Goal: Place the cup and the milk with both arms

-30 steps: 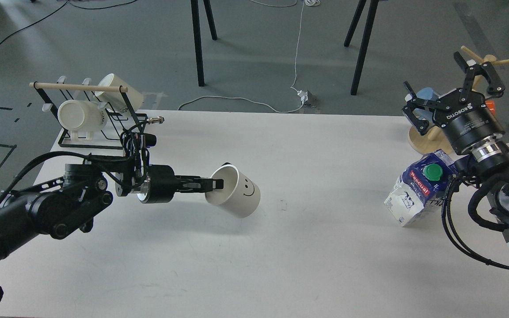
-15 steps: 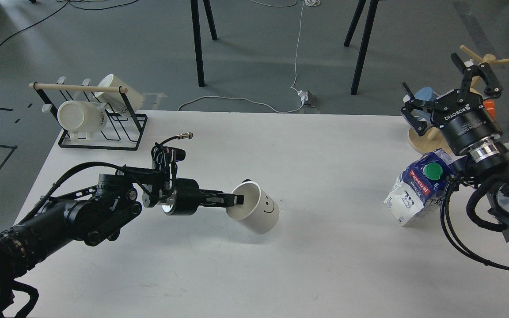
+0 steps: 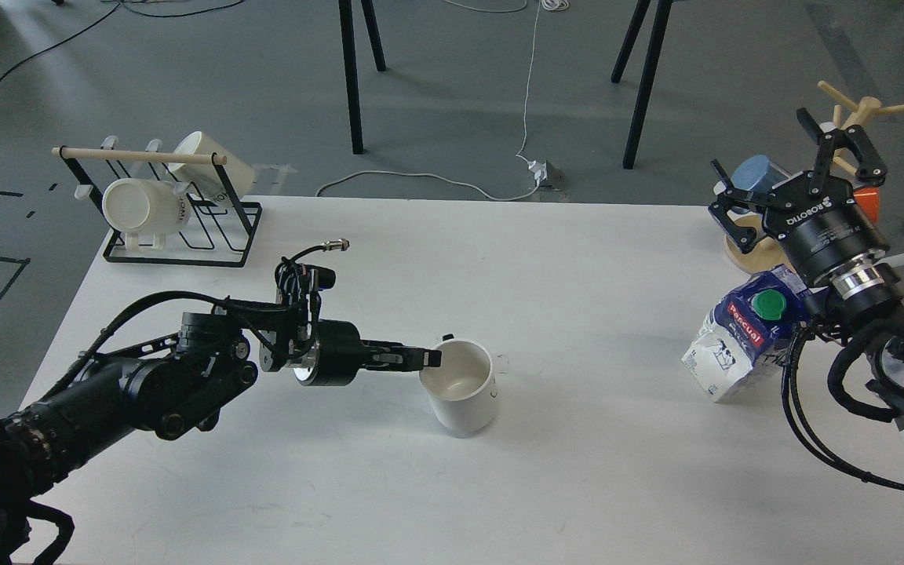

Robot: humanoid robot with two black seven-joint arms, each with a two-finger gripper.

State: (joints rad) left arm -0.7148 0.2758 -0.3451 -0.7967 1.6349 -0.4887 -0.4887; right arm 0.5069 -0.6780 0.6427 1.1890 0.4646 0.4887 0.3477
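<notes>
White table (image 3: 562, 471), upright white cup (image 3: 461, 392) mid-table, upright milk carton (image 3: 742, 345) right edge, black mug rack (image 3: 177, 227) far-left corner

White cup upright mid-worktop, milk carton upright at the right edge.

The glossy white ceramic cup (image 3: 461, 392) stood upright near the middle of the white worktop (image 3: 577, 314), its open mouth up and the inside bare, a faint dark mark on its right side. The white-and-blue cardboard milk carton (image 3: 742, 337), with a red label band and a green screw cap, stood upright near the worktop's right edge, well apart from the cup.
</notes>
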